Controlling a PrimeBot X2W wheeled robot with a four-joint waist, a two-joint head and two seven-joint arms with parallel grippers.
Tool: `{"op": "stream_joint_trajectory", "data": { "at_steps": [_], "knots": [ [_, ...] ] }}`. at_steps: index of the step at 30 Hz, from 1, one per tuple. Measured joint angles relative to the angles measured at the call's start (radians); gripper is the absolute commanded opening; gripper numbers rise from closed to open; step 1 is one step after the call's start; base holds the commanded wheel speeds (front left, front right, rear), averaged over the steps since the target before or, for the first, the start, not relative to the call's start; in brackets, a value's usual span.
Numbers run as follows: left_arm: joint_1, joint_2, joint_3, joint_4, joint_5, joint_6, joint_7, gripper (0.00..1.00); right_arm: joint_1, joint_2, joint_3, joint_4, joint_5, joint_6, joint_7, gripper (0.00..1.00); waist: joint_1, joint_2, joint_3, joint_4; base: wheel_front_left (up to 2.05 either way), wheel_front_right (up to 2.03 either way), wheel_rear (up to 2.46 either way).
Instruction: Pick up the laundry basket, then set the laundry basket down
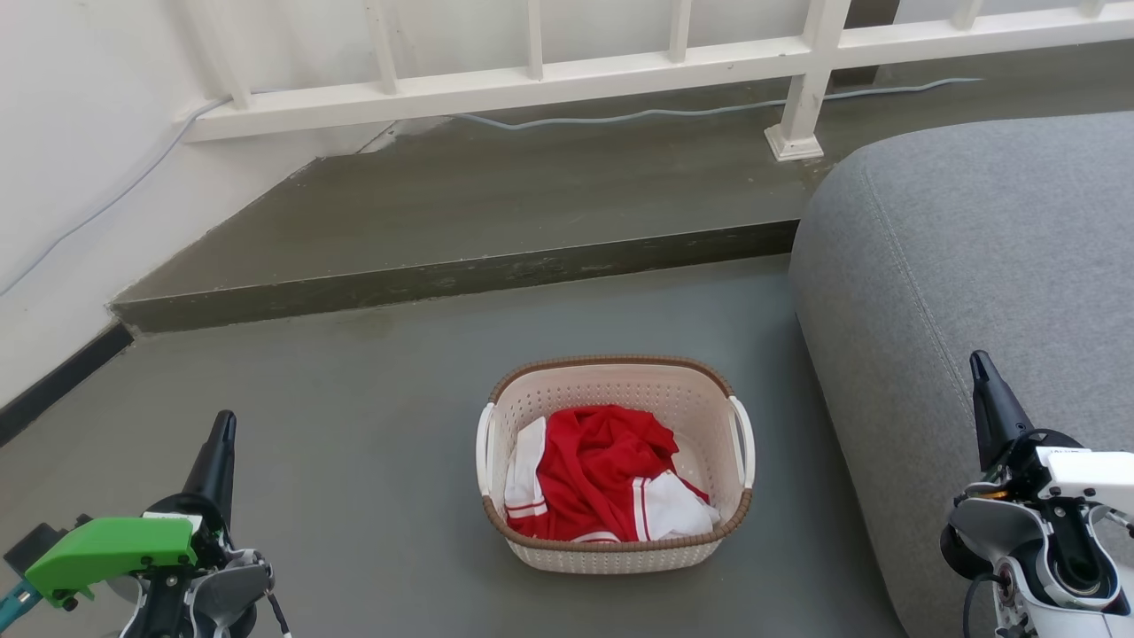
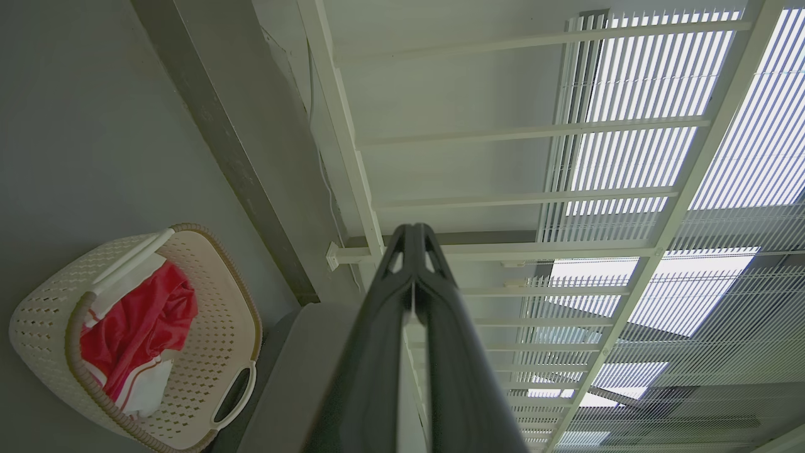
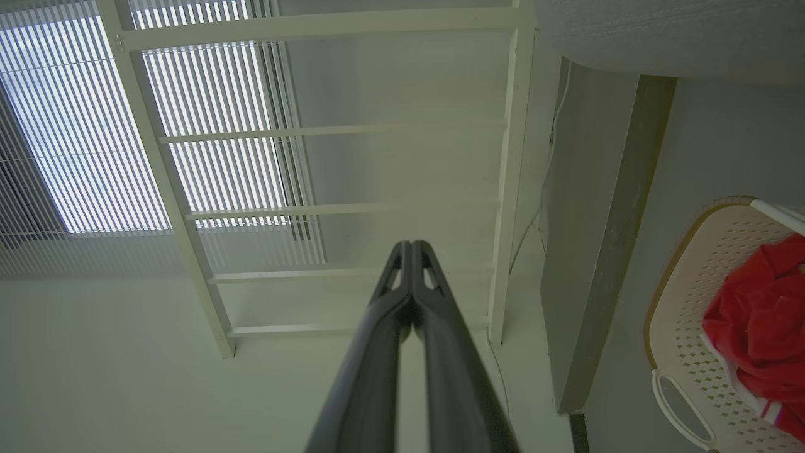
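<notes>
The cream-white perforated laundry basket [image 1: 620,542] stands on the grey floor in the middle of the head view, with a brown rim and a white handle on each side. Red and white clothes [image 1: 602,474] lie inside it. My left gripper [image 1: 223,424] is at the lower left, well apart from the basket, fingers together and holding nothing. My right gripper [image 1: 979,363] is at the lower right in front of the sofa, also shut and empty. The basket [image 2: 50,308] lies at the lower left of the left wrist view, beside my shut left gripper [image 2: 413,231]. The right wrist view has the basket [image 3: 698,302] at its right edge and my shut right gripper [image 3: 410,246].
A grey sofa [image 1: 974,266] fills the right side, close to the basket. A raised concrete step [image 1: 461,275] runs across behind the basket, with a white railing [image 1: 532,84] and a loose cable [image 1: 673,112] on it. A white wall [image 1: 62,195] closes the left.
</notes>
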State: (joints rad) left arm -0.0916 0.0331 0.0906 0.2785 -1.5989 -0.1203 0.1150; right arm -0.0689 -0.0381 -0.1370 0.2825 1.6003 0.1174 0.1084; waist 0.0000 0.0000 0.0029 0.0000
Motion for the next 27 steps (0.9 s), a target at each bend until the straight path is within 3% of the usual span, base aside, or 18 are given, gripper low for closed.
{"op": "stream_joint_trajectory", "data": {
  "at_steps": [27],
  "knots": [
    [0.0, 0.0, 0.0, -0.001, 0.0, 0.0, 0.0, 0.0, 0.0, 0.0, 0.0, -0.001, 0.0, 0.0, 0.0, 0.0, 0.0, 0.0, 0.0, 0.0, 0.0, 0.0, 0.0]
  ]
}}
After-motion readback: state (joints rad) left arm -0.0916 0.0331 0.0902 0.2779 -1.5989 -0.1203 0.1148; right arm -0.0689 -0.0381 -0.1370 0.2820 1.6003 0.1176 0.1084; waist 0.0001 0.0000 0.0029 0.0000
